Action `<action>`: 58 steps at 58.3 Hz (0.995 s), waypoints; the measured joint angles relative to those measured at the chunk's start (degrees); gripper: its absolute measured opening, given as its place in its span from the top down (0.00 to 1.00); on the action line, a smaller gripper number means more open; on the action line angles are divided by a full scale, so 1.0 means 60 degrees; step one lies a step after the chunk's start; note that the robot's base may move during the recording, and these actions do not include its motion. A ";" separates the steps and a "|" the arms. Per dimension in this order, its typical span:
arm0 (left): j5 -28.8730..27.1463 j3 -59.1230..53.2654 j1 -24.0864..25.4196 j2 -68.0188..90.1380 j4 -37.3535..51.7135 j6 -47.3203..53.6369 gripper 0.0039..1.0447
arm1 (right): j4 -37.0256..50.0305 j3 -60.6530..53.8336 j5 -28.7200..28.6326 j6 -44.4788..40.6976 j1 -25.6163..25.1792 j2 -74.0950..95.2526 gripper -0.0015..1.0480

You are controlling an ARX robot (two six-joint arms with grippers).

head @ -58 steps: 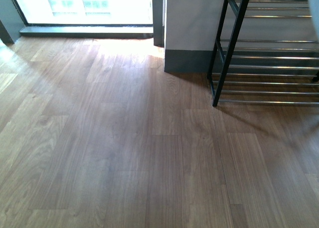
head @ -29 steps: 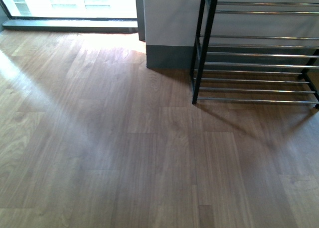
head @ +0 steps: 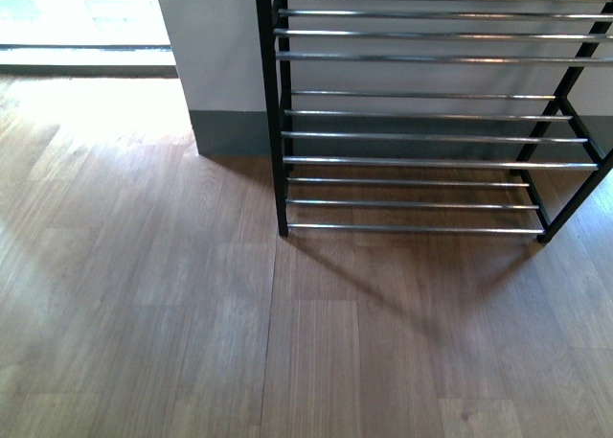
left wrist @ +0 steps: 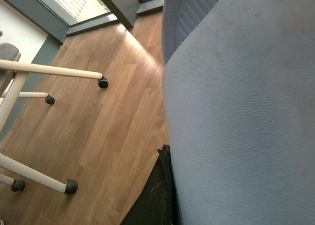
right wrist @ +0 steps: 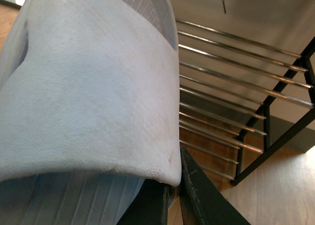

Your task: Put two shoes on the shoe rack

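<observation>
The shoe rack [head: 412,136], black-framed with chrome bars, stands on the wood floor against the wall, centre to right in the front view; neither arm shows there. In the left wrist view a pale grey shoe [left wrist: 241,116] fills the right side, and my left gripper [left wrist: 170,158] is shut on it, with one black finger [left wrist: 155,200] showing along its edge. In the right wrist view the other shoe [right wrist: 93,87], white sole toward the camera, is clamped by my right gripper [right wrist: 173,180]. The shoe rack [right wrist: 231,82] lies just beyond that shoe.
A pale wall pillar with dark skirting [head: 225,122] stands left of the rack, and a bright glass door [head: 77,16] is at the far left. White tubular legs with black end caps [left wrist: 54,72] stand on the floor in the left wrist view.
The front view has swung right and closer. The rack went from the right edge to the centre and looks larger. The window slid off to the left.
</observation>
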 joint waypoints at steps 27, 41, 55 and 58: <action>-0.0004 0.0000 0.0000 -0.0007 0.0000 -0.0015 0.98 | 0.0000 0.0000 0.0000 0.0004 0.0000 0.0022 0.98; -0.0015 0.0000 0.0000 -0.0007 0.0000 -0.0018 0.98 | 0.0000 0.0000 -0.0004 0.0004 0.0000 0.0022 0.98; -0.0007 0.0004 0.0000 -0.0011 0.0000 -0.0018 0.98 | 0.1537 0.0463 0.0062 0.0947 0.0838 0.1177 0.98; -0.0011 0.0004 0.0000 -0.0011 0.0000 -0.0018 0.98 | 0.1843 0.1053 0.0364 0.1009 0.1337 0.2127 0.98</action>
